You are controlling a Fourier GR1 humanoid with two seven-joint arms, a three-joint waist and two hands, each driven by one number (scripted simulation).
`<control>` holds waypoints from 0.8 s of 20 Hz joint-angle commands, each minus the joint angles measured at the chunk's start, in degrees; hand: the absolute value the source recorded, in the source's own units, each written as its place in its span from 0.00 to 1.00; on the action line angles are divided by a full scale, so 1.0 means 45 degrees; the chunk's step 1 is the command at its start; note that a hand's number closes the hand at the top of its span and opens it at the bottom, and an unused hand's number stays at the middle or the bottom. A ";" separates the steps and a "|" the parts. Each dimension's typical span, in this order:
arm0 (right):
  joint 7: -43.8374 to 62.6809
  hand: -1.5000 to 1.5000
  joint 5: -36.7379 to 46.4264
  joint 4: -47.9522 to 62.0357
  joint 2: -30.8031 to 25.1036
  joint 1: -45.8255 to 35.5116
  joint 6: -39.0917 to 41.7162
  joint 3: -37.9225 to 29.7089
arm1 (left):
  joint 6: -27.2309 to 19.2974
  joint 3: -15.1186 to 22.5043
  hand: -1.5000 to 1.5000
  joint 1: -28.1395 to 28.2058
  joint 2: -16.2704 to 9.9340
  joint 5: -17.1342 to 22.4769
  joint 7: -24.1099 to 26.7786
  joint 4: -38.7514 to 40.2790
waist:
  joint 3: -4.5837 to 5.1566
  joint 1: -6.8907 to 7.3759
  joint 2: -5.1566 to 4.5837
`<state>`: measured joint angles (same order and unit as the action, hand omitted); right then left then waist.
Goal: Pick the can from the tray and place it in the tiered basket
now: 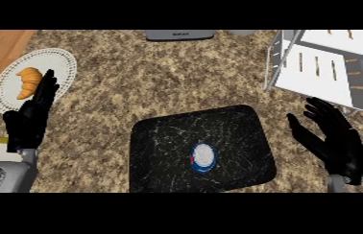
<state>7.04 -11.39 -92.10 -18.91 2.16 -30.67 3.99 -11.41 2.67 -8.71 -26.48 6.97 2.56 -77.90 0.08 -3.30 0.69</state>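
From the head view, the can (203, 157) stands on the black tray (170, 142), a bit right of the middle and toward the near side. We look down on its white top with a blue and red edge. Nothing is holding it yet.

The right robot hand (333, 137) is near the right side of the tray, its fingers spread apart and holding nothing. It is well away from the can and not touching it. The left robot hand (32, 113) rests at the left edge with fingers straight and up, also holding nothing. Its fingertips lie over the rim of a white plate (60, 60) with a croissant (30, 80) on it.

The tiered basket (319, 65) is at the top right of the speckled worktop (142, 79), just behind the right robot hand. It has white shelves and a grey wire frame.

What could go wrong? The can is tall and thin, so I think a bump from the side could tip it and make it roll on the tray. The basket is very near the right arm, so a lift could knock the wire frame. The can could also catch on a shelf edge if it comes in too low.

There is a grey thing (180, 34) at the top edge with tiny writing, too small to read. I cannot read any words on the can.
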 commanded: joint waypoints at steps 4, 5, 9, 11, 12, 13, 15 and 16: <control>0.2193 0.00 0.3952 -0.4459 0.0253 0.3694 -0.3562 0.2942 | -0.0818 0.0631 0.50 0.0055 0.0078 -0.1039 -0.1102 -0.0845 | 0.0040 0.0253 0.0002; 0.3013 0.00 0.4662 -0.4804 -0.0103 0.3865 -0.3542 0.3592 | -0.0616 0.0786 0.50 0.0245 0.0233 -0.1015 -0.0789 -0.0591 | 0.0067 0.0312 -0.0037; 0.5492 0.00 0.5769 -0.5599 -0.2548 0.4191 -0.1297 0.4571 | -0.0431 0.0681 0.50 0.0115 0.0063 -0.0974 -0.0773 -0.0595 | 0.0122 0.0606 -0.0141; 0.6895 0.00 0.5880 -0.6361 -0.3734 0.3933 -0.0069 0.4555 | -0.0453 0.0883 0.50 0.0225 0.0200 -0.1094 -0.0635 -0.0747 | 0.0140 0.0792 -0.0154; 0.7630 0.00 0.6057 -0.6678 -0.4009 0.3968 0.0385 0.4921 | -0.0254 0.0768 0.50 -0.0038 -0.0022 -0.0999 -0.0842 -0.0787 | 0.0135 0.0811 -0.0165; 0.8685 0.00 0.6259 -0.6938 -0.4144 0.3223 0.0722 0.4888 | -0.0257 0.0902 0.50 -0.0071 0.0070 -0.1058 -0.0999 -0.0775 | 0.0124 0.1009 -0.0216; 1.0719 0.00 0.6450 -0.7845 -0.4607 0.2485 0.1519 0.4750 | -0.0489 0.1101 0.50 0.0055 0.0428 -0.1277 -0.0711 -0.0644 | 0.0100 0.0998 -0.0224; 1.1624 0.00 0.6378 -0.8242 -0.4749 0.2046 0.1965 0.4768 | -0.0245 0.0914 0.50 -0.0313 0.0001 -0.1063 -0.1614 -0.1173 | 0.0087 0.1140 -0.0188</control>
<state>45.65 15.54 -123.23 -35.85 15.87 -28.28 24.72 -12.89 6.56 -8.95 -26.03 2.27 -2.06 -81.62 0.55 0.66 -0.07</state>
